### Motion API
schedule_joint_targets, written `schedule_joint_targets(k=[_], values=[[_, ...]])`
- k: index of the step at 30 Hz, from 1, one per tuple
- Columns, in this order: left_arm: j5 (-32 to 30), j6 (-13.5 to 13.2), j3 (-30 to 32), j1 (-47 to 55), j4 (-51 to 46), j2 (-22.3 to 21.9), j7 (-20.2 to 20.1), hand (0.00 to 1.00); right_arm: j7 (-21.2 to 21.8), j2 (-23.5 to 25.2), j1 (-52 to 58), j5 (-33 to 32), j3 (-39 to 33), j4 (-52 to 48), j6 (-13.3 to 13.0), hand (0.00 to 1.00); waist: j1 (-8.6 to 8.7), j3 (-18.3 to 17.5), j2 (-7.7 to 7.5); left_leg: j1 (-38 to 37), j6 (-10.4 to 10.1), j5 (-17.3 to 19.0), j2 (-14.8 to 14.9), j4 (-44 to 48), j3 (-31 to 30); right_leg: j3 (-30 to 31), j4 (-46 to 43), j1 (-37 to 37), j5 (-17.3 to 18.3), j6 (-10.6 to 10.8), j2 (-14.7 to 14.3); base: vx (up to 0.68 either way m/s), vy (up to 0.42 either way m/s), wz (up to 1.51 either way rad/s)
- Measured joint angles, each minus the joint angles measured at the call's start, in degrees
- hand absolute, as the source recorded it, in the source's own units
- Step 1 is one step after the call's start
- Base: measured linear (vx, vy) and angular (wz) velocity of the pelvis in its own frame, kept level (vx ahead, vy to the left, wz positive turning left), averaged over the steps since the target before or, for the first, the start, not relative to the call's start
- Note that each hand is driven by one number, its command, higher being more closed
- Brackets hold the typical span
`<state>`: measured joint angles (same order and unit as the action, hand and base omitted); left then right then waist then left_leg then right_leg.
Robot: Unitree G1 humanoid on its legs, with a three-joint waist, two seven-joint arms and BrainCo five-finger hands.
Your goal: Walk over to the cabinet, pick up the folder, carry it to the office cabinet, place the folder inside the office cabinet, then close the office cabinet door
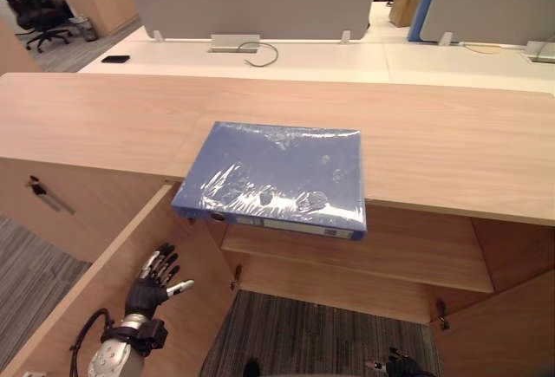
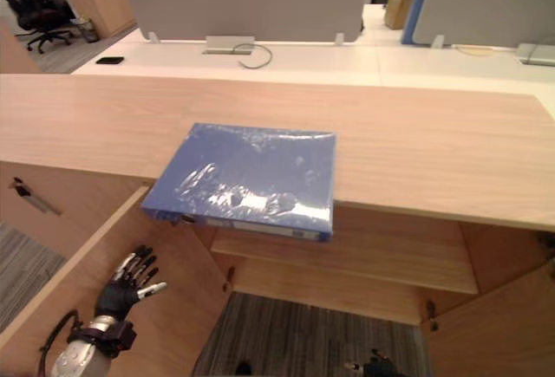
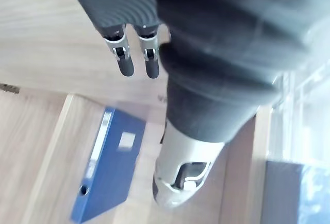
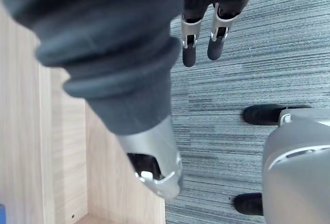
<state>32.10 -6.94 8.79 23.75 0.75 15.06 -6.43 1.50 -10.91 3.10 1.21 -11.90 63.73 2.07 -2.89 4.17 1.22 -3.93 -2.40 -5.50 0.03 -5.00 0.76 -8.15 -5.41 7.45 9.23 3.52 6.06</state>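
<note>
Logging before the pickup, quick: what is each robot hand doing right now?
Left robot hand: open, empty, by the open door.
Right robot hand: open, empty, over the carpet.

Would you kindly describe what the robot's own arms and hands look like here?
The left hand has silver fingers with dark tips, a dark ribbed cover over its thumb base, and a silver-grey arm behind. The right hand matches: dark ribbed cover, silver dark-tipped fingers.
</note>
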Motion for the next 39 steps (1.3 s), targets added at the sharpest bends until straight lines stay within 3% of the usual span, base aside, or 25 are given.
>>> schedule_joint_targets(k=[3, 8, 11, 16, 18, 20, 22, 27, 35, 39], values=[[-0.04, -0.52, 3.73, 1.63, -4.05, -6.53, 3.22, 0.0, -0.7, 0.15, 0.08, -0.01, -0.42, -0.03, 0.12, 0.0, -0.64, 0.03, 0.05, 0.12, 0.03, -0.47, -0.21, -0.23, -1.3, -1.31, 0.28, 0.51, 0.06, -0.09, 0.11, -0.07, -0.01, 0.24], [-0.14, -1.69, 3.99, 2.18, -16.34, -14.06, 8.08, 0.0, -1.67, 1.0, 0.02, 0.22, -0.45, -0.53, 0.22, 0.0, -1.18, 0.1, 0.07, 1.35, -0.03, -1.46, -0.33, -0.23, -3.39, -2.93, 0.38, 0.47, 0.08, -0.14, -0.03, -0.06, -0.011, 0.22], [-3.29, -4.68, 3.62, 0.46, -24.77, -17.25, 12.68, 0.0, -1.79, 1.6, 0.04, 0.4, -0.31, -0.26, 0.22, 0.0, -1.06, -0.03, 0.03, 1.91, -0.17, -1.86, -0.31, -0.02, -4.26, -3.77, 0.12, 0.4, 0.0, -0.23, -0.18, -0.02, -0.017, 0.15], [-10.72, -8.5, 1.14, -4.04, -33.37, -18.03, 21.22, 0.0, -3.14, 2.3, -0.09, 2.25, 0.44, 1.24, 0.29, 0.0, -0.89, -0.05, 0.0, 2.06, -0.24, -2.09, -0.21, -0.01, -4.57, -4.04, -0.07, 0.45, -0.05, -0.31, -0.32, -0.01, -0.01, 0.05], [-17.91, -8.48, 0.28, -4.93, -34.31, -17.88, 25.35, 0.0, -4.05, 2.36, -0.17, 2.25, 0.8, 1.23, 0.27, 0.0, -0.56, -0.09, -0.01, 2.24, -0.21, -2.17, -0.18, -0.02, -4.57, -4.02, -0.18, 0.31, -0.08, -0.35, -0.33, 0.0, 0.0, 0.0], [-29.18, -7.77, -1.15, -5.8, -34.72, -17.44, 30.09, 0.0, -5.29, 2.38, -0.13, 2.39, 0.91, 1.28, 0.26, 0.0, -0.14, -0.61, -0.04, 3.02, -0.19, -2.4, -0.01, 0.0, -4.48, -3.89, -0.47, -0.4, -0.21, -0.51, -0.43, 0.0, 0.0, 0.0], [-36.28, -6.53, -3.53, -6.32, -35.15, -16.07, 32.24, 0.0, -6.25, 2.34, -0.11, 2.59, 2.43, 1.31, 0.24, 0.0, -0.08, -0.81, -0.2, 2.89, -0.2, -2.41, 0.23, 0.0, -4.28, -3.64, -0.56, -0.41, -0.29, -0.63, -0.57, -0.02, -0.009, -0.06], [-53.81, -5.21, -9.57, -7.85, -35.27, -9.54, 32.92, 0.0, -7.24, 2.41, -1.16, 4.63, 4.85, 2.39, 0.03, 0.0, 0.28, -1.68, 0.06, 2.82, -0.4, -2.53, 0.86, -0.2, -3.29, -2.41, -0.62, -1.27, -0.55, -1.05, -1.21, -0.04, -0.009, -0.1], [-69.98, -4.57, -12.72, -10.02, -35.27, -2.3, 33.04, 0.0, -7.44, 1.97, -1.35, 6.83, 7.0, 3.83, 0.02, 0.0, 0.51, -1.8, 0.1, 2.92, -0.77, -2.69, 1.9, -0.25, -1.76, -0.88, -0.43, -2.14, -0.94, -1.45, -2.11, -0.03, -0.008, -0.1], [-72.72, -4.45, -13.58, -10.73, -35.27, 0.1, 33.06, 0.0, -7.42, 1.86, -1.35, 6.84, 7.0, 4.04, 0.01, 0.0, 0.59, -1.87, 0.1, 3.02, -0.86, -2.69, 2.22, -0.23, -1.28, -0.29, 0.04, -2.21, -1.5, -1.53, -2.45, -0.01, 0.0, -0.09]])
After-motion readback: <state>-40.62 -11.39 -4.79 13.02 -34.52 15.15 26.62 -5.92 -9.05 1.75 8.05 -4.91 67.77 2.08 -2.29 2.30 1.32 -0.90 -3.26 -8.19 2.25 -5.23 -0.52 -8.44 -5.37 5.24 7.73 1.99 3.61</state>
